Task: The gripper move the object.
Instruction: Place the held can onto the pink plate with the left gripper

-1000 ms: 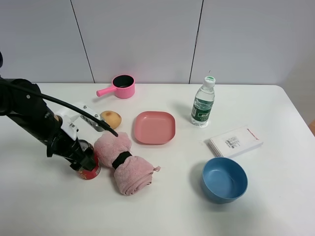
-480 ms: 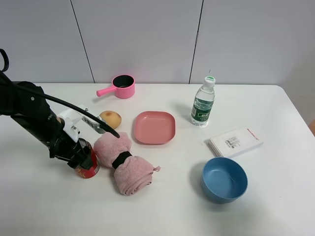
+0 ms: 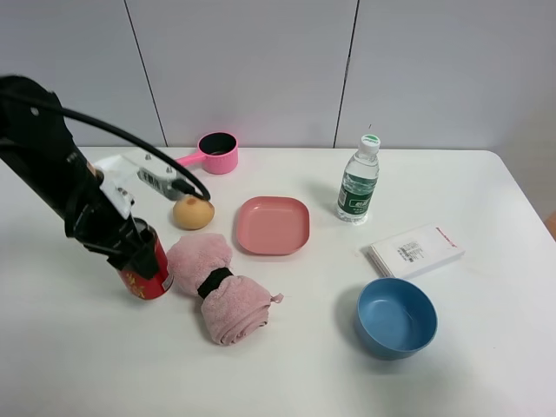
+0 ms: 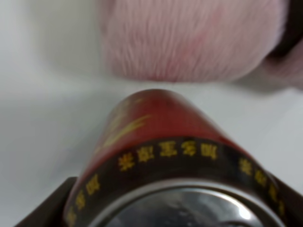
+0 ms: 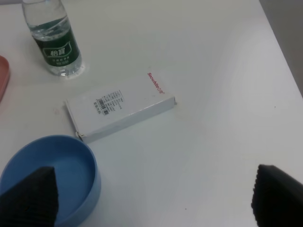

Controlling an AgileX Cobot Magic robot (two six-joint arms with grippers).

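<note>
Half done, I judge: your left gripper [image 3: 136, 250] is clenched on the red can [image 3: 149, 276], holding it tilted just beside the pink towel [image 3: 221, 295]. You have yet to carry it and set it on the bench [image 3: 486, 365].

The top of the can [image 3: 149, 278] is hidden by the left claw [image 3: 132, 249] in the high view. The towel [image 4: 189, 38] is seen blurred and cropped in the left wrist view. The print on the box [image 5: 120, 111] cannot be read.
</note>
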